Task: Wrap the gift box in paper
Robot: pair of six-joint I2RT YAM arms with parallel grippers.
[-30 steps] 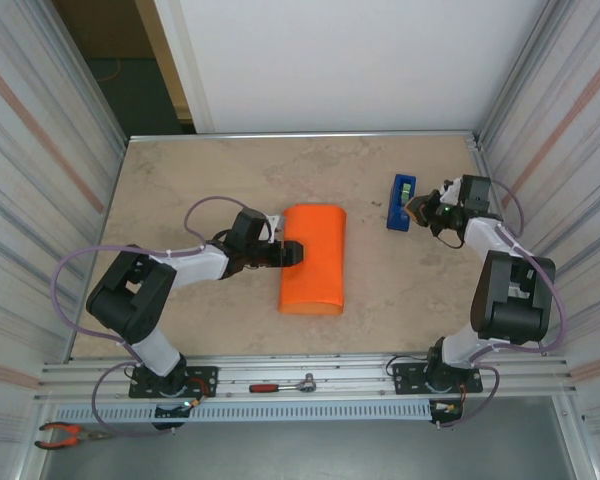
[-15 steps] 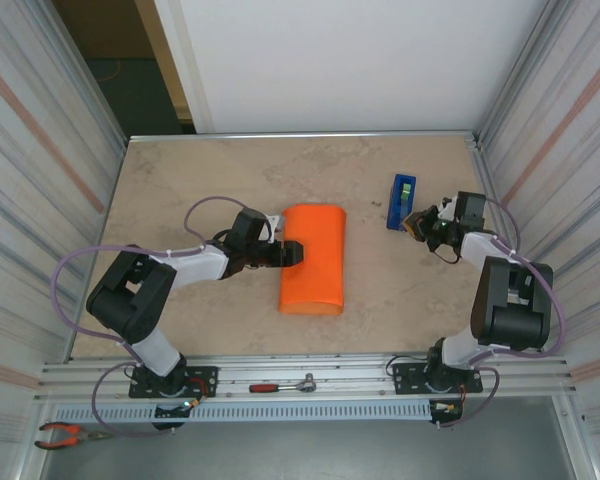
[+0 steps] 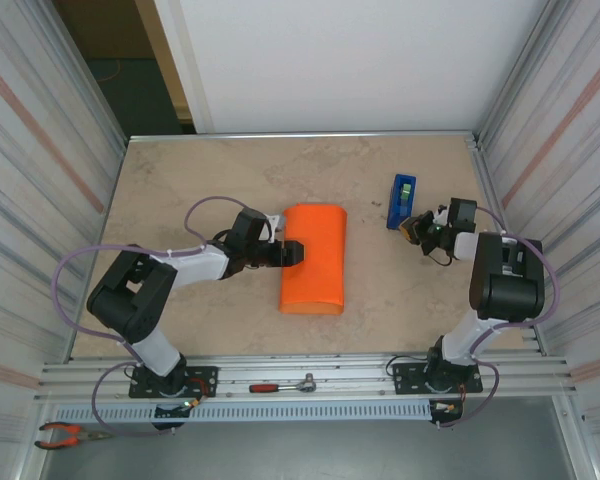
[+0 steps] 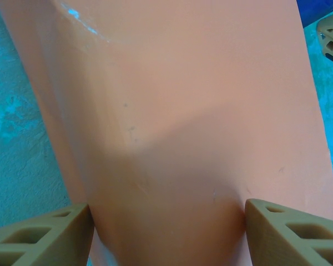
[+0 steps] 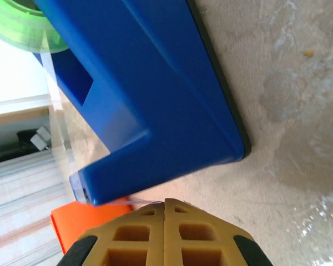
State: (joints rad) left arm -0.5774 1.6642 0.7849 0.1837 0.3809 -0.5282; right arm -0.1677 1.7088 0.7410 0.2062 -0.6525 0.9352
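The orange paper (image 3: 314,258) lies folded into a rounded bundle at mid-table; the gift box is hidden. My left gripper (image 3: 291,252) rests on the bundle's left edge. Its jaws are open, and both tan fingertips (image 4: 50,233) press on the paper (image 4: 172,122), which bulges between them. My right gripper (image 3: 420,228) is shut just in front of the blue tape dispenser (image 3: 402,201). A thin clear strip of tape (image 5: 125,199) runs from the dispenser's near end (image 5: 155,94) into the closed tips of my right gripper (image 5: 165,203).
Striped curtains enclose the stone-patterned table (image 3: 200,190) on the left and right. A ratchet wrench (image 3: 283,384) lies on the front rail, and orange pliers (image 3: 65,433) sit below it at the left.
My right gripper has come down at the dispenser's near end, still shut. The left gripper and the paper have not moved.
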